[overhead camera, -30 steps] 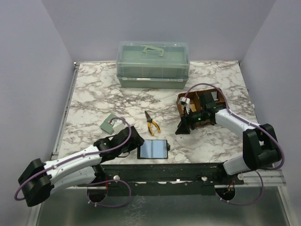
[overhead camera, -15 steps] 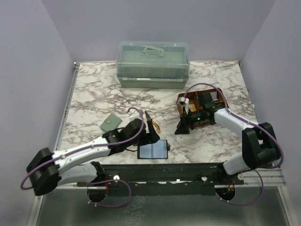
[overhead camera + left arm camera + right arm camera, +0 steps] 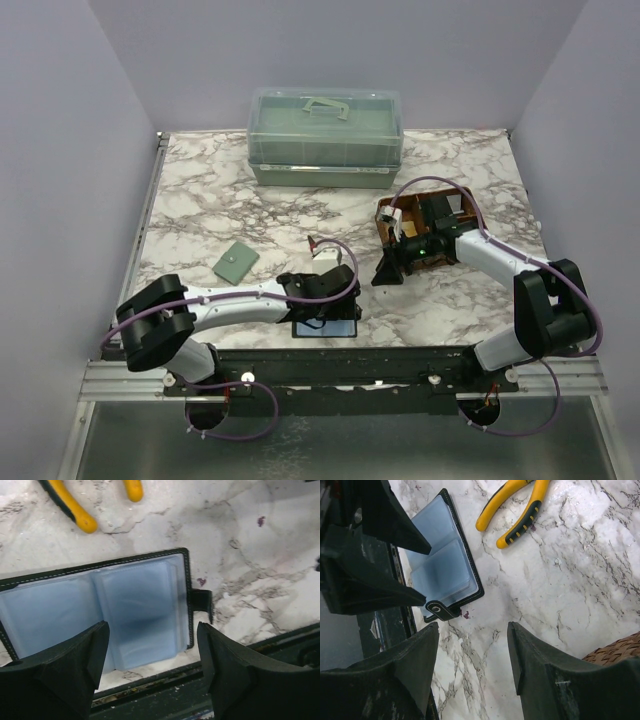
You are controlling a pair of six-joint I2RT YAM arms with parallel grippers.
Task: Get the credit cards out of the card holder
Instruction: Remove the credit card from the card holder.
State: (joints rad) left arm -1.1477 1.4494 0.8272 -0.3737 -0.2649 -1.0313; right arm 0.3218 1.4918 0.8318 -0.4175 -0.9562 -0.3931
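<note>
The card holder (image 3: 100, 610) lies open, blue-grey inside up, under spread left hand (image 3: 151, 635); right hand (image 3: 473, 628) spread

Seen from above, the left gripper (image 3: 322, 303) hides most of the card holder (image 3: 335, 328) at lower centre. In the left wrist view, the top edge cuts off the yellow pliers (image 3: 76, 513).
</note>
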